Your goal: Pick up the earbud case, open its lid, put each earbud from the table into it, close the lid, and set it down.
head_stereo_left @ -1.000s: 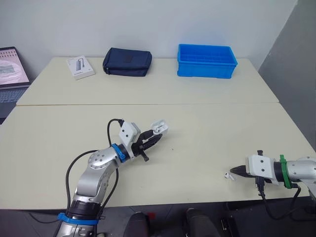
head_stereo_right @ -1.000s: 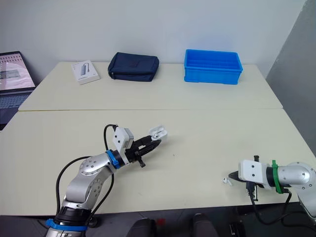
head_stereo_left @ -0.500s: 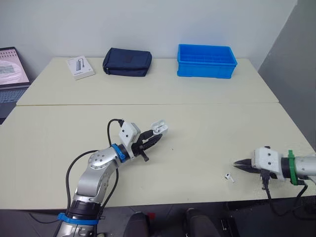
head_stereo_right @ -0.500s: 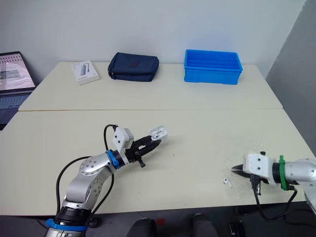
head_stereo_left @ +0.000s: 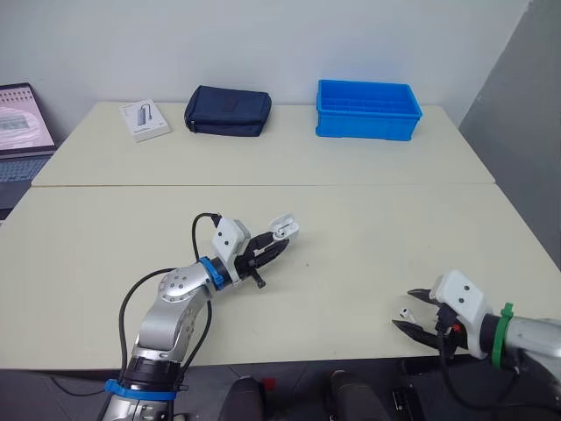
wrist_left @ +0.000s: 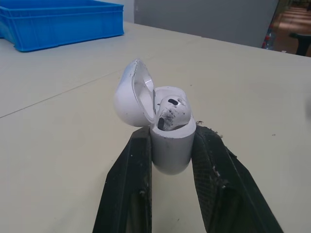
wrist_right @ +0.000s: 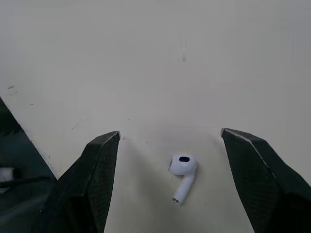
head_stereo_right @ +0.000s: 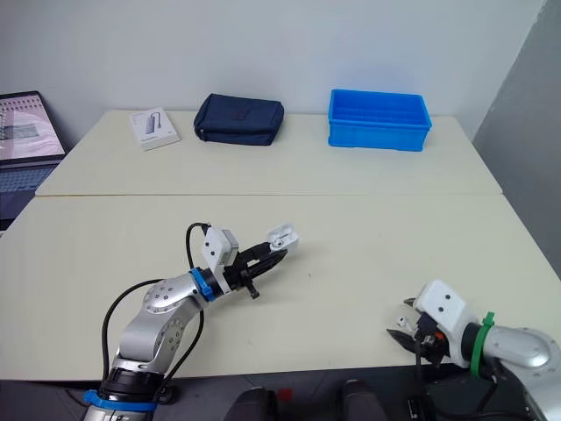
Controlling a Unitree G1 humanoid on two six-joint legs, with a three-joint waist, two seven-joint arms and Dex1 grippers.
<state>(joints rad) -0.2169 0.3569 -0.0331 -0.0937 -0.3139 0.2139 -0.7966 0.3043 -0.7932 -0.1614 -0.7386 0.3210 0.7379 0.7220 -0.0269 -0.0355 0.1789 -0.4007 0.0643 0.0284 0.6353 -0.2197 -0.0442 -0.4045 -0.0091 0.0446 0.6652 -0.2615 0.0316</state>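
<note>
While your left gripper [head_stereo_left: 274, 243] is clamped on the earbud case [wrist_left: 170, 153], gripping its lower body from both sides, the case sits over the left-middle part of the near table [head_stereo_left: 105, 246]. Its lid [wrist_left: 130, 97] is swung open and leans back to one side. You can see one earbud [wrist_left: 170, 109] already seated in the case, with its rounded head showing above the rim.

Your right gripper [head_stereo_left: 410, 310] is low at the near right part of the same table, close to the near edge, with its two fingers [wrist_right: 102, 160] spread wide apart. The loose earbud [wrist_right: 183, 171] lies flat on the table between those fingers and touches neither one. In the wrist view its head points away from the gripper and its stem points back toward it. The case and the loose earbud are well apart, with bare tabletop between them.

On the far table [head_stereo_left: 289, 158] you have a blue bin [head_stereo_left: 368, 110] at the right. A dark pouch [head_stereo_left: 227, 110] is at the middle, and a white box [head_stereo_left: 143, 119] lies left of the pouch. A laptop [head_stereo_left: 22, 123] stands open at the far left edge.
</note>
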